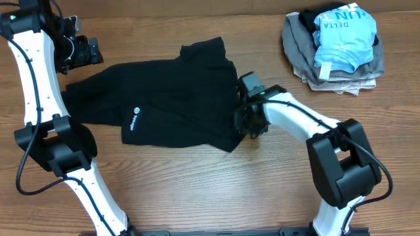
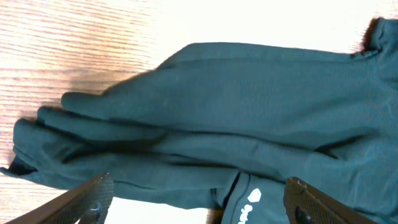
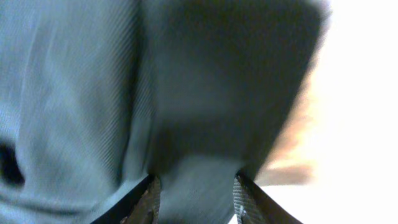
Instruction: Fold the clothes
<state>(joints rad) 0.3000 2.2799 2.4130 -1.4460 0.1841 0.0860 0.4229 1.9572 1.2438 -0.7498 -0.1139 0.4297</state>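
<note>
The black garment (image 1: pixel 170 98) lies spread and wrinkled across the middle of the table, with its small white logo (image 1: pixel 134 120) near the front left. My left gripper (image 1: pixel 84 51) is open and empty above the garment's left sleeve end; the left wrist view shows the sleeve folds (image 2: pixel 205 118) and the logo (image 2: pixel 254 196) between my fingers (image 2: pixel 198 202). My right gripper (image 1: pixel 248 108) is low at the garment's right edge. In the right wrist view its fingers (image 3: pixel 194 196) are apart, with a fold of the black fabric (image 3: pixel 199 112) between them.
A stack of folded garments (image 1: pixel 335 49) sits at the back right, grey and beige ones below a light blue "DELTA" shirt (image 1: pixel 344 33). Bare wooden table (image 1: pixel 216 190) lies in front of the black garment.
</note>
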